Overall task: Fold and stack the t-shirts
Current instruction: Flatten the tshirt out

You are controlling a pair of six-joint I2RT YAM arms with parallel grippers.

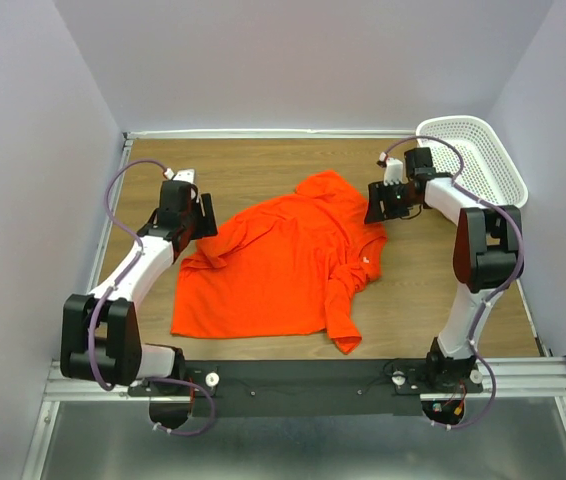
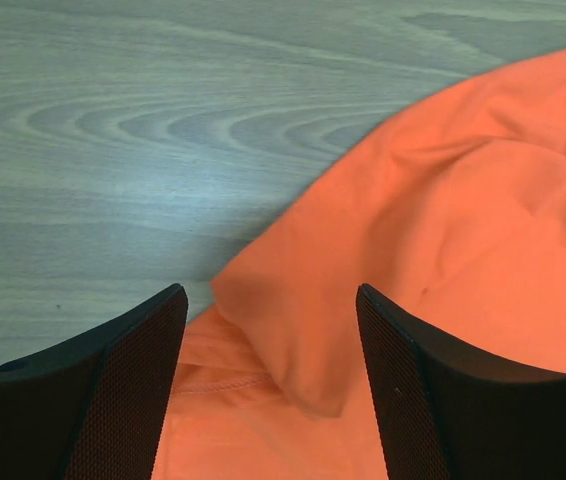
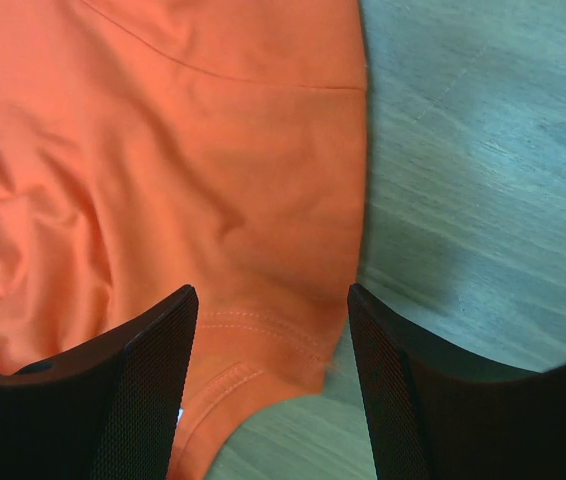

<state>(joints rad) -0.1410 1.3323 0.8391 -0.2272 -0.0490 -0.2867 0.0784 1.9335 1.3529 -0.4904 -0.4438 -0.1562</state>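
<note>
Top view: I see the orange t-shirt lying rumpled at the middle of the bench.
Left wrist: the left fingers are spread, straddling a cloth fold, apparently not pinching it.
Right wrist: the right fingers are spread over a stitched hem.

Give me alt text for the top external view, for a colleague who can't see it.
A crumpled orange-red t-shirt lies spread on a wooden table, not yet folded. The left end effector is at its left edge and the right end effector at its upper right edge, both open. A white basket sits in the far right corner.
</note>
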